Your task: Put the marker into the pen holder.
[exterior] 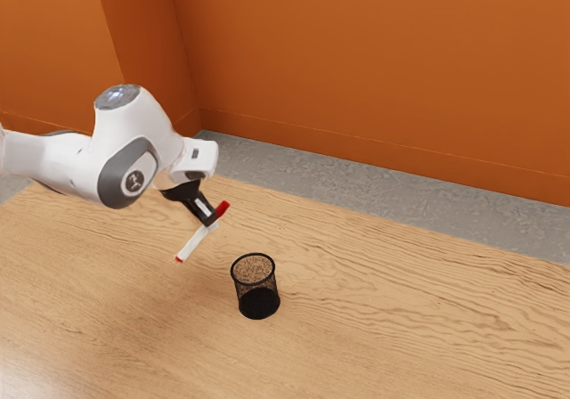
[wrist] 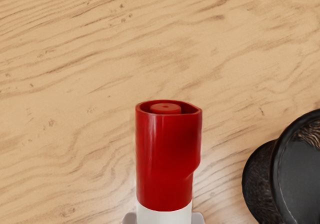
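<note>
Gripper: My gripper [exterior: 210,221] is closed on the marker [exterior: 192,243]; in the wrist view, the grey fingertips [wrist: 129,218] stand one at each side of its white barrel.
Marker: It is held in the air above the table [exterior: 401,328], tilted, with the red cap [exterior: 223,209] at the higher end and a small red part at the lower end.
Cap: From the hand, I see the cap's hollow end, with a round red piece inside.
Pen holder: The black mesh cup [exterior: 259,305] stands upright on the table, its round mouth facing up. The marker is near it, but apart, on the exterior view's left side of it.
Emblem: On the grey round cover [exterior: 134,181] of the white arm there is a pale logo, too small for me to read.
Table: The wood is light brown, with darker grain lines.
</note>
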